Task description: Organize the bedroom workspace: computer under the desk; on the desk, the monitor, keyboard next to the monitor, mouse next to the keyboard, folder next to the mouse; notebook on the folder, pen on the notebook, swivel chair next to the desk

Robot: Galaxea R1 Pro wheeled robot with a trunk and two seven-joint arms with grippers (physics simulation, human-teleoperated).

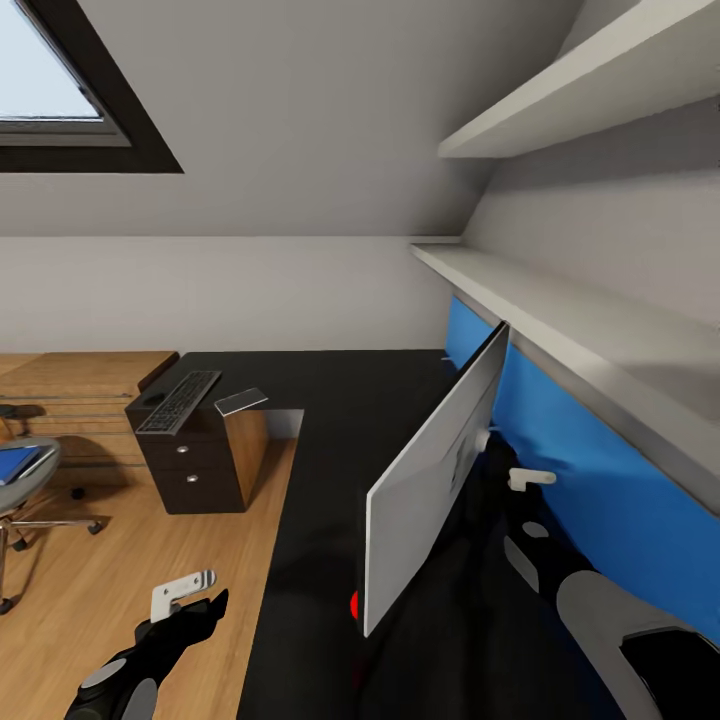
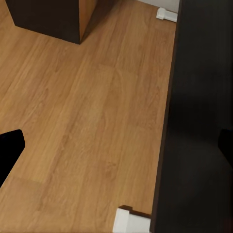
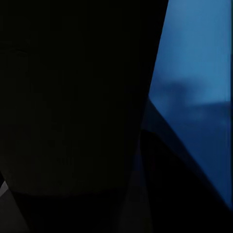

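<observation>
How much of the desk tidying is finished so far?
Partly. The monitor stands on the desk, its pale back showing, with the right arm behind it. The keyboard and notebook lie on the desk's far end, away from the monitor. The blue folder still sits on the swivel chair.

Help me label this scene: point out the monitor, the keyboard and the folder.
monitor (image 1: 430, 480): head view, on its light grey back panel.
keyboard (image 1: 180, 400): head view, on the black keys, mid-length.
folder (image 1: 15, 463): head view, on the blue cover lying on the chair seat.
</observation>
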